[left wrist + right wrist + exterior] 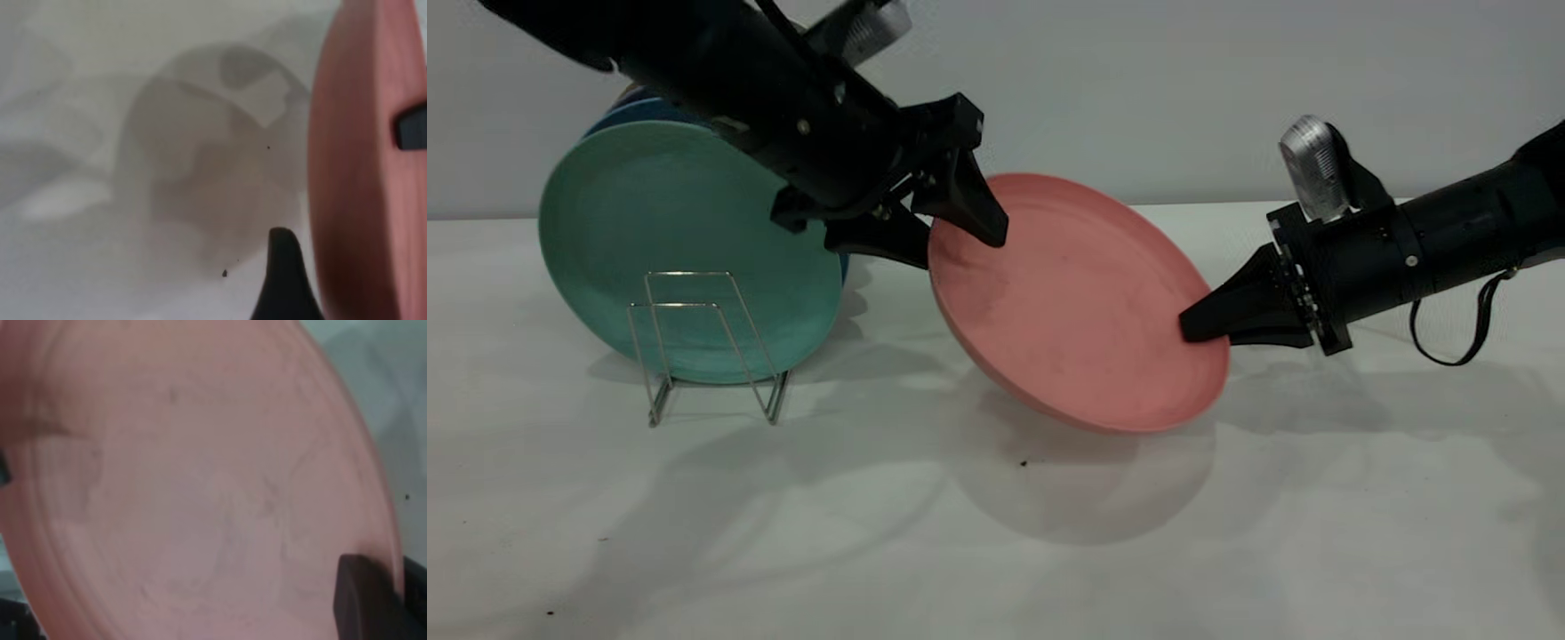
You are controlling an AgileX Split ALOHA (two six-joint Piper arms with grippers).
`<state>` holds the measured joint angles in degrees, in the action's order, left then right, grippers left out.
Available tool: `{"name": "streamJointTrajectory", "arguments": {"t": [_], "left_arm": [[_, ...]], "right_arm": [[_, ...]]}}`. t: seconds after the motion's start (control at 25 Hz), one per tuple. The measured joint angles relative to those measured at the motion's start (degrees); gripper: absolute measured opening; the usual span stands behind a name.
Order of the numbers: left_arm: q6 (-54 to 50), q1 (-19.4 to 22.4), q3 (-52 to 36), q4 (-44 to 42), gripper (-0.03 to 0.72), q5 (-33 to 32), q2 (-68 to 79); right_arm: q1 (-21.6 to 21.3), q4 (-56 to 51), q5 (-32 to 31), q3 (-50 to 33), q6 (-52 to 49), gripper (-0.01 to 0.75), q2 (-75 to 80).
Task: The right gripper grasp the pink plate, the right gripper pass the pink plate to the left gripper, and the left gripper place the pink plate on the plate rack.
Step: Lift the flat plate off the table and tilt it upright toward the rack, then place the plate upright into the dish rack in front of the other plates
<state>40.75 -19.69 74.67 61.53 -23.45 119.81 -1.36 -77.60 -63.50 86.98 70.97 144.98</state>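
The pink plate hangs tilted above the table, between the two arms. My right gripper is shut on its right rim; in the right wrist view one finger lies on the plate's face. My left gripper is open and straddles the plate's upper left rim, one finger in front and one behind. In the left wrist view the plate is edge-on, and a finger stands just beside it. The plate rack stands at the left.
A mint-green plate stands upright in the rack, with a blue plate behind it. The rack's front loops have nothing between them. The white table stretches to the front.
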Motion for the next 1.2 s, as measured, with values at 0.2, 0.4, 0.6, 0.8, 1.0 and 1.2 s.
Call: {"name": "streamJointTrajectory", "arguments": {"t": [0.2, 0.4, 0.6, 0.8, 1.0, 1.2], "left_arm": [[0.0, 0.0, 0.0, 1.0, 0.355, 0.6, 0.3], [0.0, 0.1, 0.0, 1.3, 0.095, 1.3, 0.3], [1.5, 0.1, 0.0, 1.3, 0.063, 1.3, -0.4], [7.8, 0.1, 0.0, 1.7, 0.039, 0.2, -2.0], [12.6, 0.4, 0.0, 1.4, 0.039, -1.4, -3.2], [18.8, 2.8, 0.0, -5.5, 0.039, -3.4, -8.4]], "right_arm": [[0.3, -0.1, 0.0, 0.0, 0.7, 0.016, 0.0], [0.2, 0.0, -0.4, 0.0, 1.0, 0.023, -0.1], [0.1, 0.1, -2.1, 0.0, 1.0, 0.124, -3.8], [-1.1, -0.1, -2.5, 0.0, 1.0, 0.370, -13.1], [-3.8, 0.2, -2.8, 0.0, -0.4, 0.514, -26.3], [-6.9, 7.9, -3.9, 0.0, -9.8, 0.513, -40.0]]}}
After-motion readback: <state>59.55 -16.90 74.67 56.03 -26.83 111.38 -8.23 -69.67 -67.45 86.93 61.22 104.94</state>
